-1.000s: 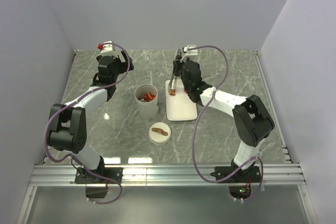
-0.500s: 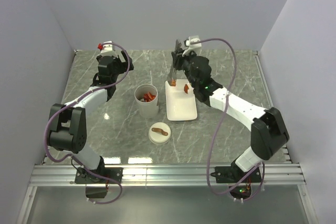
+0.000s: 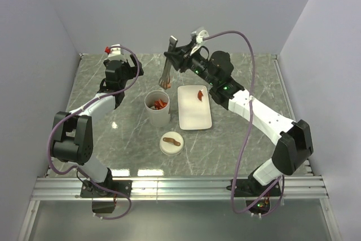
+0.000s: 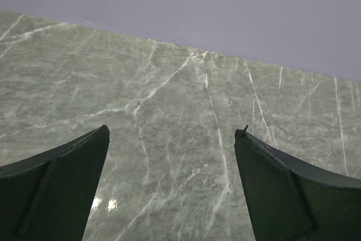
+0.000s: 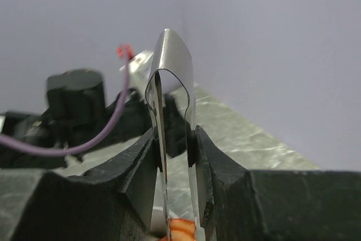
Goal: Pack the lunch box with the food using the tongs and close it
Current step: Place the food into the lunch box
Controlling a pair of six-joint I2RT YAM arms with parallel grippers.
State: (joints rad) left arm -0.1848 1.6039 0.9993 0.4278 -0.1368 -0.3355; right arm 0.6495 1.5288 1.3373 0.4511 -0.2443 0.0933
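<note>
obstacles: lunch box (image 3: 157, 112), plate (image 3: 194, 119), lid (image 3: 164, 148) mid-table | free: bare table (image 4: 180, 100) under left pincer (image 4: 172, 134)

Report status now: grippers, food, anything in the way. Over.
Left gripper open, far left. Right gripper shut on tongs, red piece in tips, near lunch box rim. One sausage bit on plate; lid off. Nothing blocking.

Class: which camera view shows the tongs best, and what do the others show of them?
Top external: the tongs show full length, held by the right tool. Right wrist shows only their joined end and clamped arms, an orange bit below. Left wrist shows nothing of them.
</note>
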